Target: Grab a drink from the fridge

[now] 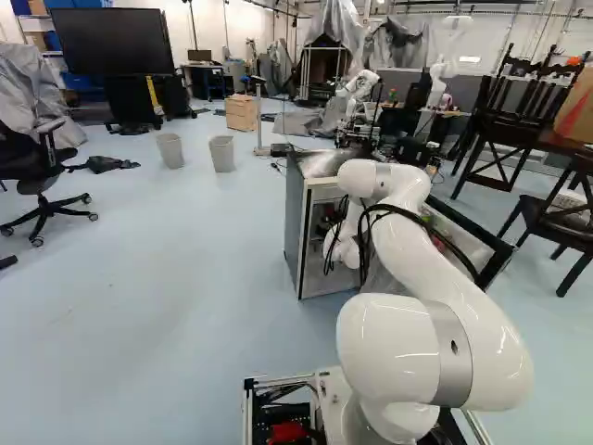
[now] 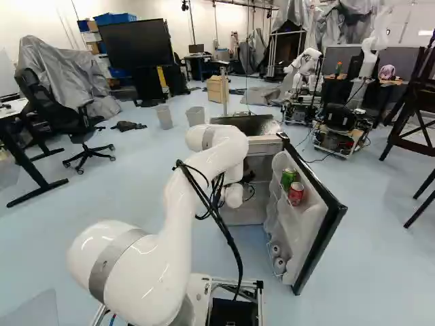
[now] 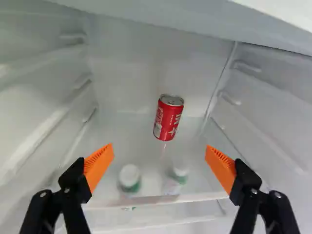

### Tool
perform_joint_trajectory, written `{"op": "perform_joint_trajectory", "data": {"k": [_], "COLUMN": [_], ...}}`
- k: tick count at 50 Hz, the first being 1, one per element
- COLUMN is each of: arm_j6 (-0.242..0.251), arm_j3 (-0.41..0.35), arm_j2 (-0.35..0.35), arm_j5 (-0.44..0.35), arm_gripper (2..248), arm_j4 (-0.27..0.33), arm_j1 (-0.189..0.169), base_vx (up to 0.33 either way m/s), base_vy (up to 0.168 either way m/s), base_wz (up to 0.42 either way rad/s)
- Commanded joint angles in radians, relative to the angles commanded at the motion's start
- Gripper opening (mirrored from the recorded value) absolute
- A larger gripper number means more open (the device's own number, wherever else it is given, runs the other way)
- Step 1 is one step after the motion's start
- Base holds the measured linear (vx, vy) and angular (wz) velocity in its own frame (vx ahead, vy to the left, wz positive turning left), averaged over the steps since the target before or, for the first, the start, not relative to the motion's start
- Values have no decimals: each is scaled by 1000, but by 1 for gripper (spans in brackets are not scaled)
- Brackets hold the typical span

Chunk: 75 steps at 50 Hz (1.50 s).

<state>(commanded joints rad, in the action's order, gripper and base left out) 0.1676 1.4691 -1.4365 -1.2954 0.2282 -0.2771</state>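
We have our arm [image 2: 224, 149] reaching into the open fridge [image 1: 295, 222], and the claw [image 2: 249, 176] is inside it. In the wrist view the claw [image 3: 160, 156] is wide open, holding nothing, with its orange pads [image 3: 99, 165] well apart. The red can [image 3: 168, 118] stands upright ahead of the fingers, between their lines and near the back wall, on the shelf [image 3: 146, 146]; neither finger touches it. We also see two white caps [image 3: 129, 176] with green below them, nearer the claw than the can — blurred, seemingly through the shelf. The door [image 2: 323, 238] is swung out at our right, carrying a green can [image 2: 289, 178] just beside another red one [image 2: 296, 193].
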Motion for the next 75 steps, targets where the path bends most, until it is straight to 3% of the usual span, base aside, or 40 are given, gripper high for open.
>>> {"op": "perform_joint_trajectory", "data": {"k": [75], "arm_j6": [0], "arm_j3": [197], "arm_j2": [-108], "arm_j5": [0], "arm_gripper": [247], "arm_j4": [0], "arm_j1": [2], "base_vx": [0], "base_vy": [0], "base_wz": [0]}}
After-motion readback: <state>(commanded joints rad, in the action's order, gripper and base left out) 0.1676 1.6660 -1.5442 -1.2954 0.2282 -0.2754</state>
